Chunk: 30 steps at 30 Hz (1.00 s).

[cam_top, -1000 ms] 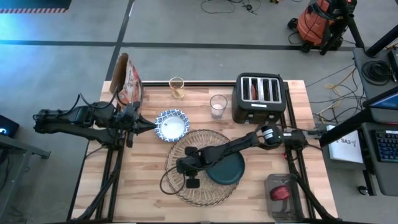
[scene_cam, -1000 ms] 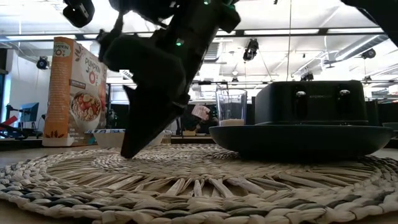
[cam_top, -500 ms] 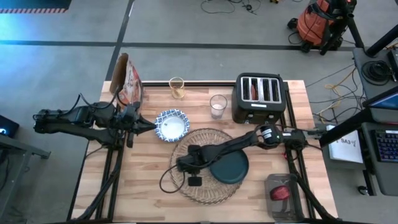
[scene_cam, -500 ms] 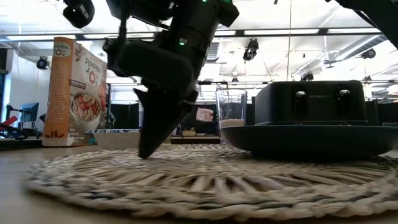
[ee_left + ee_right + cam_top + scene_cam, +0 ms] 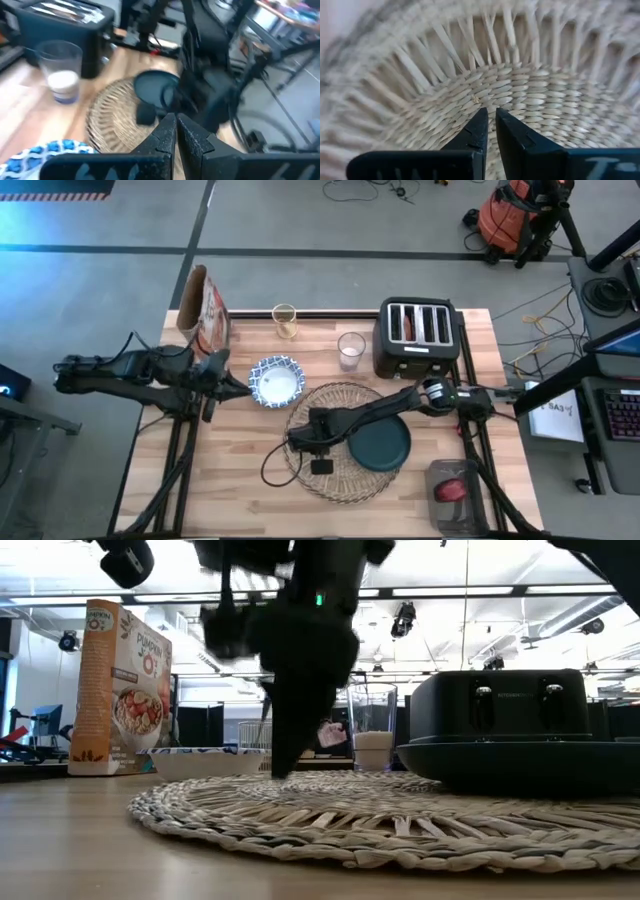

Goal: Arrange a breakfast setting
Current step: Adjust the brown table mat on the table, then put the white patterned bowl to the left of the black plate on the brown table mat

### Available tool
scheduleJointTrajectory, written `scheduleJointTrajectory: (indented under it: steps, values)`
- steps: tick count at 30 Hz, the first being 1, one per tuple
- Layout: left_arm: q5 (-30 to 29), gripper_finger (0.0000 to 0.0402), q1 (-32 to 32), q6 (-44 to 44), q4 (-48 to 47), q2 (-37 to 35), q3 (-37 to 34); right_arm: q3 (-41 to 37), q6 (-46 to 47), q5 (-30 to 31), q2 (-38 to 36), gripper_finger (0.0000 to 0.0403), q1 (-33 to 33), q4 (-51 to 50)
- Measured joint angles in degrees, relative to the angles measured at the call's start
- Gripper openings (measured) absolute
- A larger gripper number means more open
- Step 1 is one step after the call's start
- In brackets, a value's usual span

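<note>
The round woven straw placemat lies at the table's middle. The dark teal plate rests on its right half. My right gripper is shut, pointing down with its tips on the mat's left part. The blue-and-white bowl stands on the wood just left of the mat's far edge. The small clear glass stands beyond the mat, beside the toaster. My left gripper is shut, level, well above the bowl's left rim, not touching it. My right gripper presses its shut fingertips down on the placemat's woven top, left of the mat's middle. The fingers come from above, slanting down from the table's right. The mat lies flat on the table under them.
A black four-slot toaster stands at the far right. An orange-brown cereal box stands at the far left, and a second glass at the far edge. A clear box with something red sits at the near right corner.
My right gripper has moved toward the table's right edge with its tips on the placemat. The mat has slid along the table to the right with it, carrying the plate, and has drawn away from the low camera.
</note>
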Motion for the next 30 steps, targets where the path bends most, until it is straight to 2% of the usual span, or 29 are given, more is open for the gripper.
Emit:
scheduleJointTrajectory:
  steps: [10,17,22,24,28,30]
  values:
    - [1.29,0.0009,-0.02,0.26,-7.65,5.76,0.02,0.2,0.32,1.4,-10.4,0.0063,0.07,-6.41]
    - [1.33,0.0077,-0.02,0.72,-12.54,8.94,0.02,0.2,3.63,6.75,-16.54,0.0099,0.17,-14.52]
    - [1.11,0.0135,-0.02,8.47,-13.02,11.76,0.02,-0.88,4.17,10.32,-20.48,0.0119,0.17,-17.34]
    - [-2.63,0.0152,-0.02,11.66,-12.84,13.48,0.02,-2.48,4.13,11.19,-21.71,0.0125,0.11,-17.79]
    - [-17.88,0.0164,0.07,9.68,-12.54,17.93,0.02,-8.19,4.06,12.5,-24.02,0.0132,-0.26,-18.09]
    - [-19.9,0.0163,0.09,9.03,-13.13,20.15,0.02,-11.57,4.47,12.67,-25.69,0.0132,-0.44,-18.13]
